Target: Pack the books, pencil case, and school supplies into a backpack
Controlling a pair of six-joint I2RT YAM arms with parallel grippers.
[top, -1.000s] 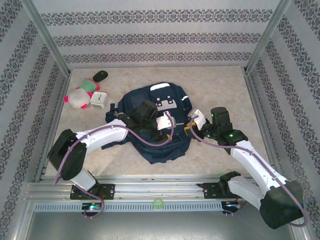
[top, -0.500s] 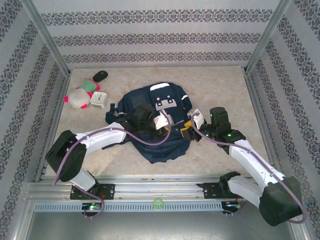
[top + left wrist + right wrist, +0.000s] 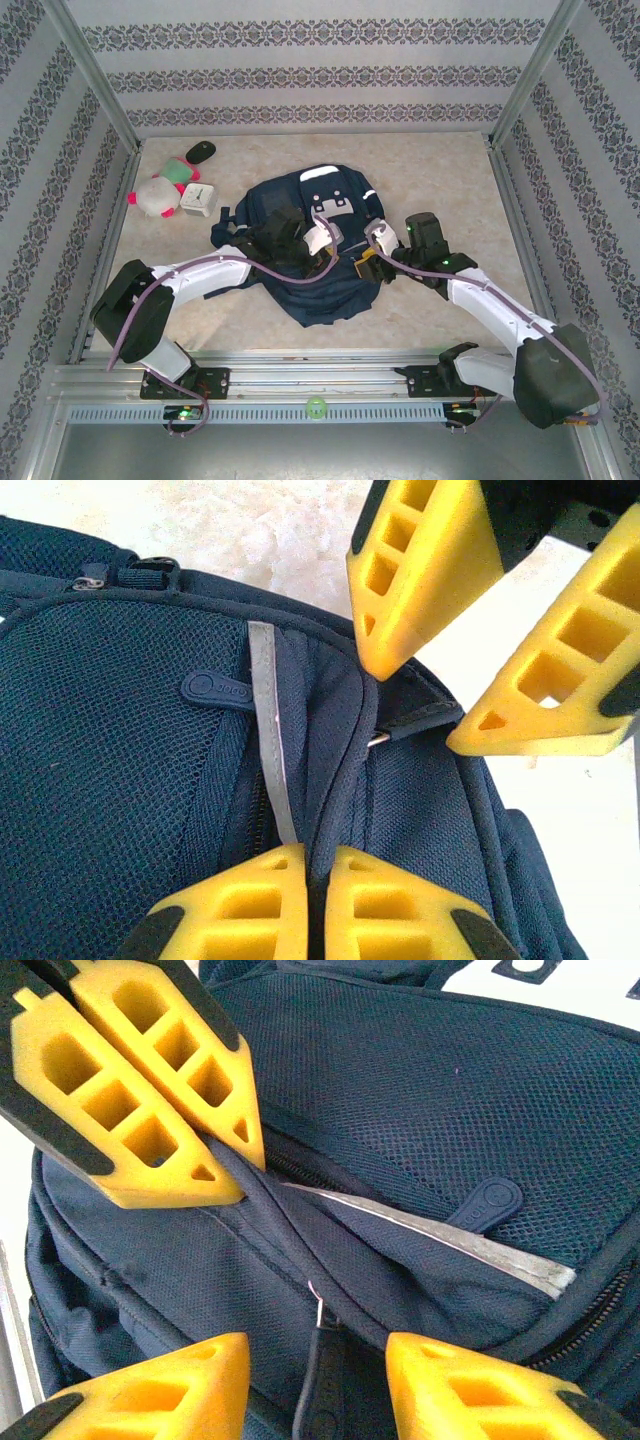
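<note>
Right gripper point(image 3: 315, 1348): yellow ribbed fingers parted, gripping nothing, straddling the small metal zip pull point(image 3: 320, 1310), which lies dead ahead (the right arm is the nearer one to it). Left gripper point(image 3: 317, 852): clamped on a fold of navy fabric beside the zip line. Backpack point(image 3: 335, 295): soft mesh and nylon, flat mid-table, long axis near-to-far. Far left: plush toy point(image 3: 155, 196), white clock point(image 3: 198, 200).

Striped patterned walls point(image 3: 320, 70) enclose a beige marbled tabletop point(image 3: 440, 170), evenly lit.
</note>
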